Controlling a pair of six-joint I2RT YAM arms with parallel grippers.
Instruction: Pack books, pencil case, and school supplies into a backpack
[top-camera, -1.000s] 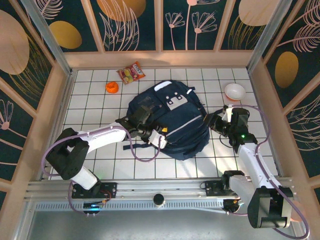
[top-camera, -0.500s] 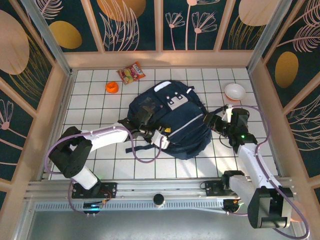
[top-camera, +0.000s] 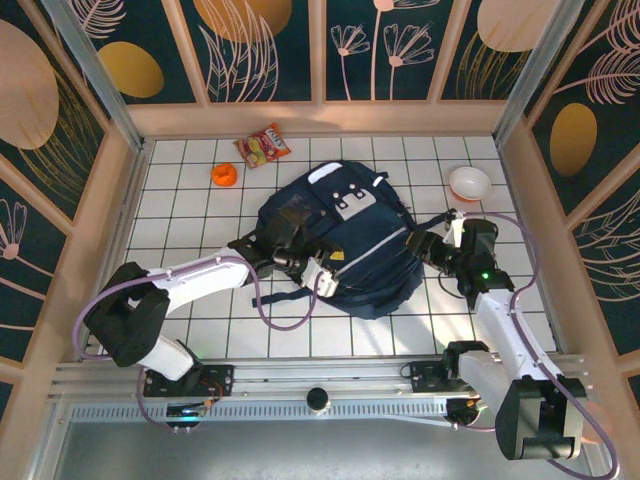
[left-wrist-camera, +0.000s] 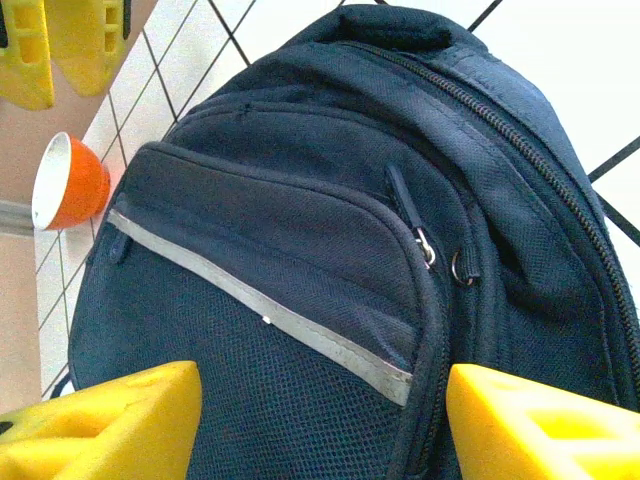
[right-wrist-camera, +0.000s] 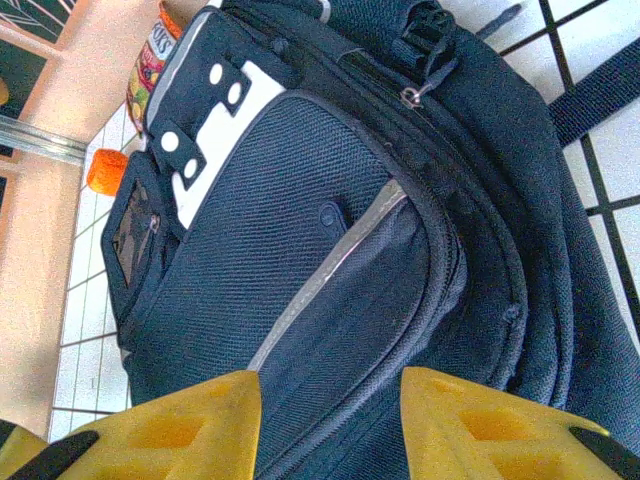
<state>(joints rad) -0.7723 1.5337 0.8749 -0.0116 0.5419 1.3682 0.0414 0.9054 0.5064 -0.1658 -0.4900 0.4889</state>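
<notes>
The navy backpack (top-camera: 340, 240) lies flat in the middle of the tiles with its zips shut; its pale stripe (left-wrist-camera: 270, 315) and zip pull (left-wrist-camera: 427, 247) show in the left wrist view. My left gripper (top-camera: 318, 272) is open at the backpack's near-left side, its yellow fingers (left-wrist-camera: 100, 425) wide apart over the mesh pocket (left-wrist-camera: 300, 410). At the pack's right edge, my right gripper (top-camera: 422, 245) is open, fingers (right-wrist-camera: 490, 425) apart and facing the front pocket (right-wrist-camera: 330, 300). The books, pencil case and school supplies are out of view.
A red-orange snack packet (top-camera: 263, 146) and a small orange object (top-camera: 223, 175) lie at the back left. A white and orange bowl (top-camera: 469, 183) stands at the back right. Dark straps (top-camera: 285, 295) trail from the backpack's near side. Wooden walls enclose the floor.
The left arm's elbow has swung out to the left and its jaws have widened a little. The right gripper has stayed where it was.
</notes>
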